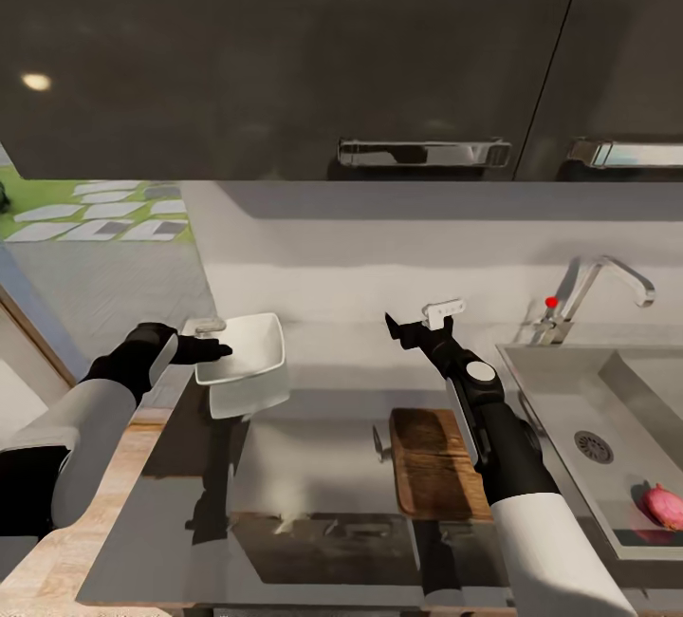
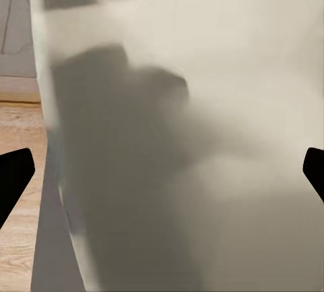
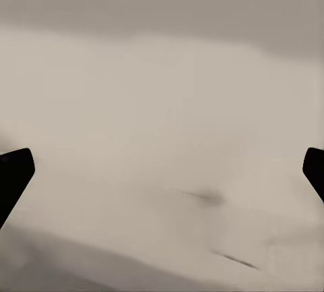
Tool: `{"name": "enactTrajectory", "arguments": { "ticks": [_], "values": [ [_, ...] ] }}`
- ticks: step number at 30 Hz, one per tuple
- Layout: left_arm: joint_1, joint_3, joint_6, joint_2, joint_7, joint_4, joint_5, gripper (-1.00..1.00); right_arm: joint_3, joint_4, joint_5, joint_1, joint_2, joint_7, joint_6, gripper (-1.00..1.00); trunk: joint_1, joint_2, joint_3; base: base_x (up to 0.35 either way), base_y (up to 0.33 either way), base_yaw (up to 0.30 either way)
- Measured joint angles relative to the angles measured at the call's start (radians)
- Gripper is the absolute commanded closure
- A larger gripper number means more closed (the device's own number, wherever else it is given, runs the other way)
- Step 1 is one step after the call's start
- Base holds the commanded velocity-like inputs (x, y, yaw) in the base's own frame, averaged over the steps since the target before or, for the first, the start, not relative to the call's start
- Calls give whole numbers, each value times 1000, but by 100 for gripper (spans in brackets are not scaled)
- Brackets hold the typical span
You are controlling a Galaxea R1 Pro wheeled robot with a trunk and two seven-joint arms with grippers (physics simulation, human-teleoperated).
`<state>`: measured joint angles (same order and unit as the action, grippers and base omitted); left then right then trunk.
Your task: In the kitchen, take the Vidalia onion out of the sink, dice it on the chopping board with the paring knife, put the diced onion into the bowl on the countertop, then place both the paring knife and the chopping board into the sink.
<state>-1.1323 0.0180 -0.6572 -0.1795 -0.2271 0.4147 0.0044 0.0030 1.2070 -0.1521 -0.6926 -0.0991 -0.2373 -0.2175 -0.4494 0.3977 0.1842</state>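
Half the sink [image 1: 569, 389] is cut off at the frame edge, onion [image 1: 662, 506] inside. My right forearm hides part of the chopping board [image 1: 429, 460]. I can't spot the knife. Left gripper [image 1: 211, 348] open beside the bowl [image 1: 249, 356]; right gripper [image 1: 406, 326] open, empty.

The onion [image 1: 663, 506] is lying in the sink [image 1: 560, 389] with open room above it. Beside the sink, the right arm [image 1: 493, 427] is hanging over the chopping board [image 1: 432, 465].
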Motion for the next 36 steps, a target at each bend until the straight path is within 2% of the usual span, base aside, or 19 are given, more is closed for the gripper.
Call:
{"name": "enactTrajectory", "arguments": {
  "ticks": [10, 17, 24, 36],
  "values": [
    [0, 1, -1, -23, -3, 0, 0, -100, 0, 0, -1, 0, 0, 0, 1, -100, 0, 0, 16, 0, 0, 0],
    [0, 1, -1, -39, -41, 0, 0, -100, 0, 0, 0, 0, 0, -1, 1, -100, 0, 0, 26, 0, 0, 0],
    [-1, 1, -1, -44, -75, 0, 0, -100, 0, 0, -1, 0, 0, -1, 1, -100, 0, 0, 29, 0, 0, 0],
    [0, 1, 1, -42, -81, -4, 0, -100, 0, 0, 0, 0, 0, 0, 1, -100, 0, 0, 29, 0, 0, 0]
  ]
}}
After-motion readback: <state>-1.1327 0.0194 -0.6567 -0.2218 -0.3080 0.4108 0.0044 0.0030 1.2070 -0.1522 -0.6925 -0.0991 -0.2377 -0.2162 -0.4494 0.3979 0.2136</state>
